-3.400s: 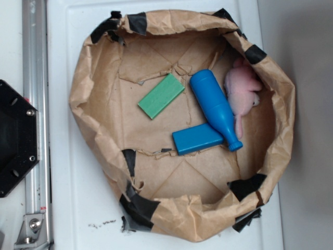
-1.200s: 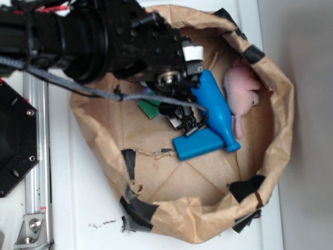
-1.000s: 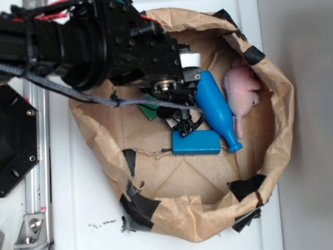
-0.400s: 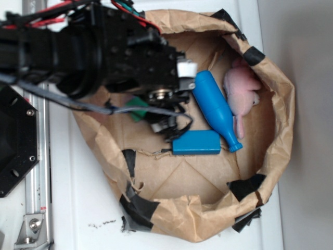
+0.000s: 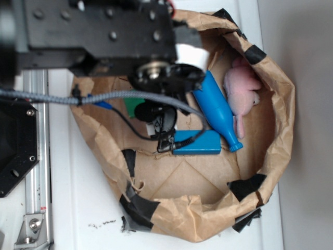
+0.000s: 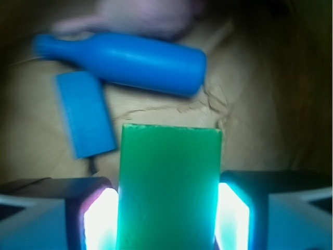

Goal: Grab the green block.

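In the wrist view the green block (image 6: 169,172) stands between my two fingers, and both lit pads (image 6: 99,221) press on its sides. My gripper (image 6: 167,219) is shut on it. From the exterior view only a small part of the green block (image 5: 136,108) shows under the black arm (image 5: 104,36), inside the left half of the paper bag. The fingers themselves are hidden there by the wrist.
A brown paper bag with a rolled, taped rim (image 5: 283,109) holds everything. Inside it lie a blue rectangular block (image 5: 200,143), a blue bottle-shaped pin (image 5: 218,112) and a pink plush toy (image 5: 242,91). A metal rail (image 5: 34,156) runs along the left.
The arm now looks larger and nearer the camera, and it has shifted left. The green block has moved left with it. The blue block was nudged level earlier.
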Controlling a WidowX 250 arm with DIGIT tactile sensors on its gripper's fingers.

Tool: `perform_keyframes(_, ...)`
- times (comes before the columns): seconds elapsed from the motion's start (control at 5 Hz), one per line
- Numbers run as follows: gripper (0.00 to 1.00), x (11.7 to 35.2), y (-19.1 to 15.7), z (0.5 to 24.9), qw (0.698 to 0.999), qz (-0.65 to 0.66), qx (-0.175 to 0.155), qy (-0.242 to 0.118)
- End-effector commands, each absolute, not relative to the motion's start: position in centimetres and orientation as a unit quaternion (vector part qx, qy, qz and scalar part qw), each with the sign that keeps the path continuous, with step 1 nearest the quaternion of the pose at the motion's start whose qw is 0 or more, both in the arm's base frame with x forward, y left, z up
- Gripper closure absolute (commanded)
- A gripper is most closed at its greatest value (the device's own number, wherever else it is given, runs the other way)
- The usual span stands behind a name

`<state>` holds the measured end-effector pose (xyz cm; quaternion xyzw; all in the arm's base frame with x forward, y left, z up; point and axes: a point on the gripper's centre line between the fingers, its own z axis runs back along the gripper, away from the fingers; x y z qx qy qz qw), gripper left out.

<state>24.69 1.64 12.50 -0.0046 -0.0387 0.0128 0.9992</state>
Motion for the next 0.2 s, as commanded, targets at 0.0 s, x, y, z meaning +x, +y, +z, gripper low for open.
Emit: perform_keyframes(0.0, 1.0, 26.29, 1.06, 17.62, 0.996, -0.058, 0.012, -0.071)
